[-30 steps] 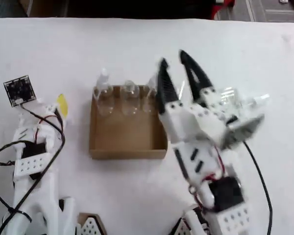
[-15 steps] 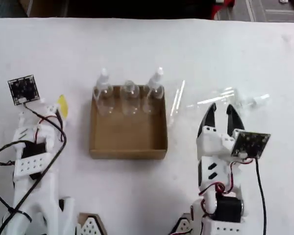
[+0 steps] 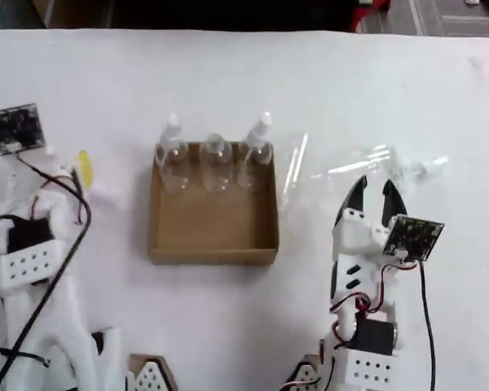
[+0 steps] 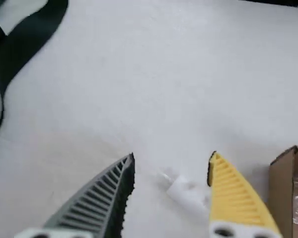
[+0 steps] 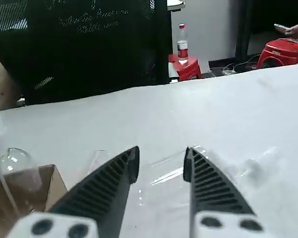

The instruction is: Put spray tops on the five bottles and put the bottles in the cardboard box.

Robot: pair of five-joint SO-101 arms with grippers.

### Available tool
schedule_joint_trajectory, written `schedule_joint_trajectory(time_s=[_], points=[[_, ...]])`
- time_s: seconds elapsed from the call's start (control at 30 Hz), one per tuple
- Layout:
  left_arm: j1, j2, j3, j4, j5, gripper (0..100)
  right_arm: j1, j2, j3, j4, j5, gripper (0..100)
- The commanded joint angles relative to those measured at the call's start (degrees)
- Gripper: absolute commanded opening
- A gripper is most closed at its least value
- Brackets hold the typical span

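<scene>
High view, R claw (image 3: pixel 374 186) ajar, empty

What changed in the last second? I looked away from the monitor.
The right pincer pulled back from over the right edge of the cardboard box toward its base, open and empty. The left pincer shifted slightly left. The three bottles in the box and the loose bottles beside it stayed put.

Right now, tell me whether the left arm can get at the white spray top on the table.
Probably yes. The left gripper is open, with the spray top lying between its fingers and nothing in the way. The cardboard box stands off to one side.
</scene>
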Motion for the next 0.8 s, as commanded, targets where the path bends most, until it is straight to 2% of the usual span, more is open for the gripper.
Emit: schedule_joint_trajectory(time_s=[0.0,0.23,0.33,0.53,0.67,0.77], points=[[-2.9,-0.1,-11.5,8.9,-8.6,23,0.5,-0.5,0.5,0.6,0.8,12.7],[-2.9,-0.1,-18.8,20.0,-40.3,23,0.3,-0.4,0.5,1.2,0.8,12.7],[-3.3,-0.1,-19.2,22.8,-50.9,23,0.3,-0.4,0.5,1.2,0.8,12.7],[-5.2,0.0,-18.8,23.2,-64.7,23,0.3,-0.4,0.5,1.3,0.9,12.7],[-4.2,3.8,-16.1,22.3,-80.2,23,0.3,-0.4,0.5,1.3,0.9,12.7],[-3.5,10.9,-20.1,20.8,-78.9,23,0.3,-0.4,0.5,1.4,0.9,12.7]])
